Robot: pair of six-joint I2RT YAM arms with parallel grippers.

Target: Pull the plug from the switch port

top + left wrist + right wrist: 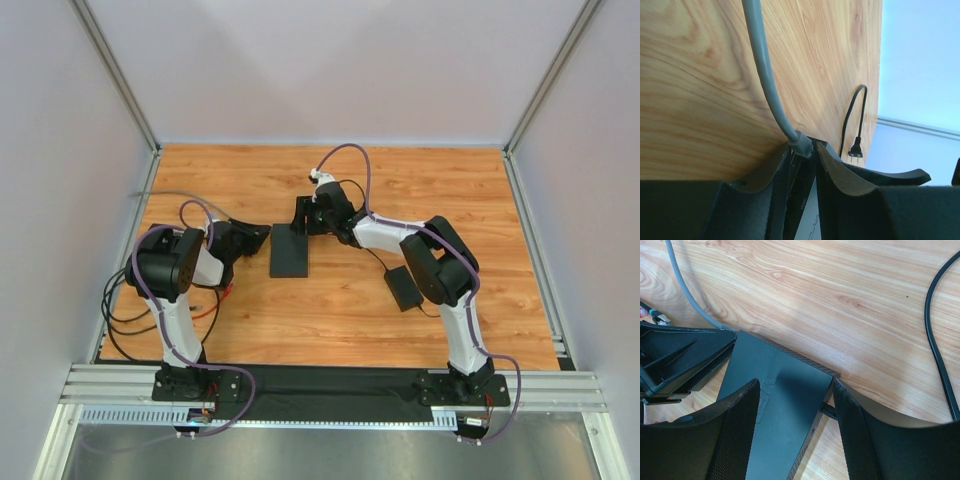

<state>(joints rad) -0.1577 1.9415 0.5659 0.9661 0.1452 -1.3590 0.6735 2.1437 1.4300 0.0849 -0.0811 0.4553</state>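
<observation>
Grey cable point(765, 75) ran across the wooden table point(420, 190) into the plug point(801, 144), seated on the left side of the switch point(290, 252), which lay mid-table between the arms. The left gripper point(803, 149) stood partly open with its fingers close on either side of the plug; whether they pinched it could not be told. The right gripper point(796, 385) straddled the switch's far end, jaws fairly wide and one fingertip touching a corner, though a firm hold could not be confirmed.

The pull would likely go best with the grip on the plug body rather than the cable, drawn straight out along the socket while the right arm braced the switch against sliding. The adapter brick point(405, 288) lay well apart to the right. Its two-pin plug point(856, 150) lay beyond the switch, so neither blocked the pull
</observation>
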